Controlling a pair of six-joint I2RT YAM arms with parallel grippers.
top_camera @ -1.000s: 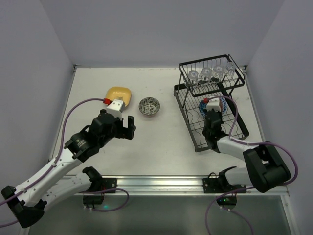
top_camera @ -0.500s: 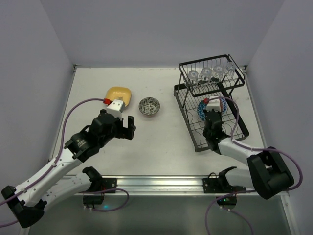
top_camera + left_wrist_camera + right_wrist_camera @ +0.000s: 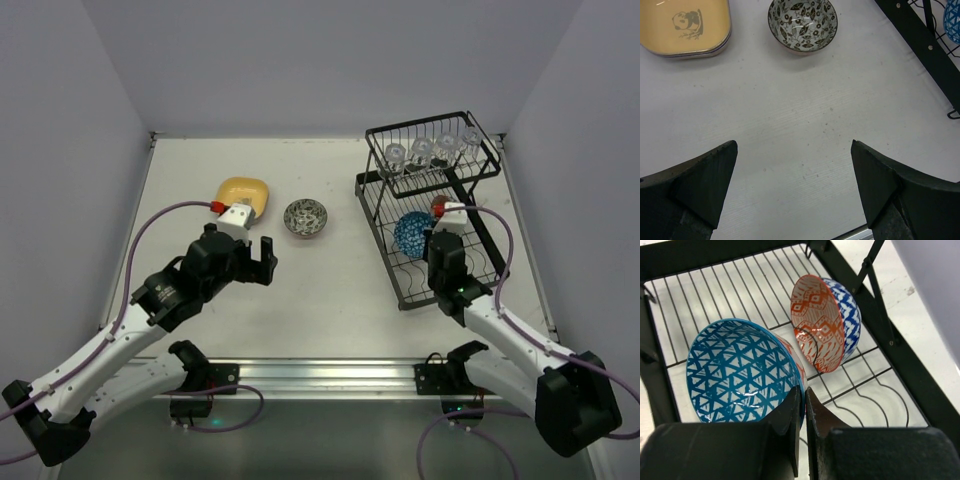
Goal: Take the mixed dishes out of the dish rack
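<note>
I'm seeing the surface (image 3: 340, 300) carrying the dish rack (image 3: 380, 240) on its right side. My left claw (image 3: 793, 145) is hanging wide open over the surface, holding nothing. Down in the rack's lower tray, my right claw (image 3: 803, 395) is pinching the rim of the blue bowl (image 3: 740, 372), which is tilting. The yellow plate (image 3: 243, 192) and leaf-patterned bowl (image 3: 305, 216) are sitting out on the surface. The orange bowl (image 3: 818, 322) is standing on edge in the tray, and the glasses (image 3: 422, 152) are sitting on the upper shelf.

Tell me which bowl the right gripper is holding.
The blue triangle-patterned bowl: the right gripper pinches its rim. The red-orange bowl leans free beside it in the rack, and the leaf-patterned bowl sits on the table.
</note>
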